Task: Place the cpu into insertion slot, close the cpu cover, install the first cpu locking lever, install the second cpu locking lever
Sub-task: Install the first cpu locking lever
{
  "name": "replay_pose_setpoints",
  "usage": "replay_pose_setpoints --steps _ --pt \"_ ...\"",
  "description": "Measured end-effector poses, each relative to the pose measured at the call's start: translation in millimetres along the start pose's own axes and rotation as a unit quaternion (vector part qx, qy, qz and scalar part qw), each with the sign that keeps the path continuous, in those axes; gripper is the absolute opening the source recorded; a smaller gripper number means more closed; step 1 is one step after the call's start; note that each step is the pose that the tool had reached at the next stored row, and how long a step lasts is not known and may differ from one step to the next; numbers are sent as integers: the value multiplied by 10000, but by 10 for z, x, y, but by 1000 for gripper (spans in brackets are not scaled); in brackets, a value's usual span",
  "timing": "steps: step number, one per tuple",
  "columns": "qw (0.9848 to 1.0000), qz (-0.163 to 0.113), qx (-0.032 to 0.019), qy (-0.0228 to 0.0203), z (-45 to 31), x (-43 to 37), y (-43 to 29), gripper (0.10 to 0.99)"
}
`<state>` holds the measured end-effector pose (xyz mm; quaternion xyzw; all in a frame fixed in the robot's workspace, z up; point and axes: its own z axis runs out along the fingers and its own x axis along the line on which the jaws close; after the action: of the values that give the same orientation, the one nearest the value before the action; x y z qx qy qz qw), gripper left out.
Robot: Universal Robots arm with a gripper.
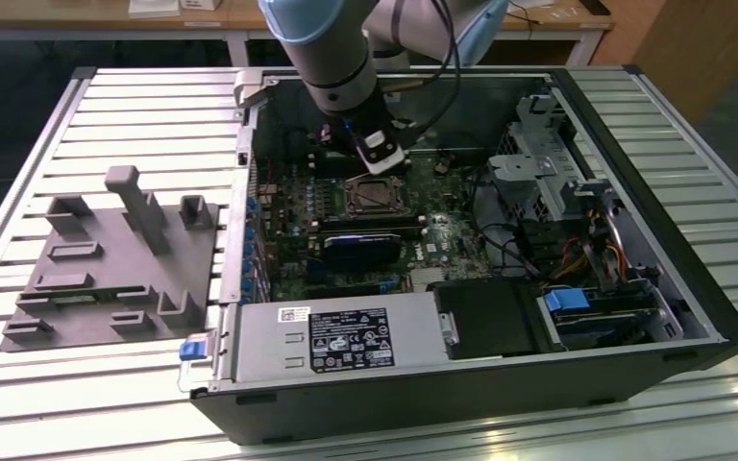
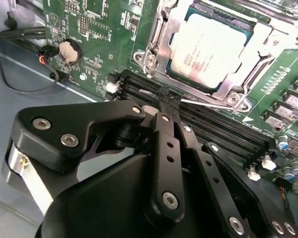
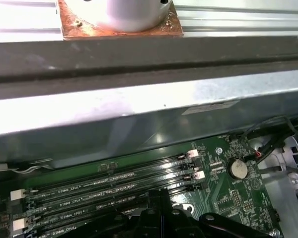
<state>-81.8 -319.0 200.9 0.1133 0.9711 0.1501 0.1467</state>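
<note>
Silver-grey, the chip [image 2: 208, 47] lies in its socket [image 1: 372, 196] under the lowered metal frame [image 2: 161, 44]. The claw [image 2: 165, 101] hangs clenched, tips together, over the black memory slots [image 2: 223, 129] just beside it.

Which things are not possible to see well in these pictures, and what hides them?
Exterior view: insertion slot, too small to make out inside; the gripper hangs close over it.
Second wrist view: cpu cover, cut off by the picture's edge; locking lever, one end behind the gripper.
First wrist view: memory slots, partly behind the gripper.
</note>
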Motion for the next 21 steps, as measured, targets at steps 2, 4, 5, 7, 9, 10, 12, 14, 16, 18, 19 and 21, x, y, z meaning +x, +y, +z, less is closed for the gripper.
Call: replay_pose_setpoints --steps 2,4,5,7,9,10,12,14,16,18,19,21 --pt "10000 34 15 -14 9 5 9 102" --pt "10000 59 24 -23 20 12 25 102" --pt "10000 71 29 -28 25 15 35 102" --pt "9999 92 41 -37 34 21 47 102" --pt "9999 108 63 -49 40 26 48 102" --pt "9999 116 76 -55 43 29 47 102" --pt "9998 133 109 -68 46 36 44 102" --pt "9997 149 148 -85 49 46 40 102" --pt "9997 170 169 -96 52 62 36 102" --pt "9996 184 173 -102 58 72 34 102" --pt "9996 189 175 -103 61 75 33 102" --pt "9996 196 180 -106 69 82 31 102"
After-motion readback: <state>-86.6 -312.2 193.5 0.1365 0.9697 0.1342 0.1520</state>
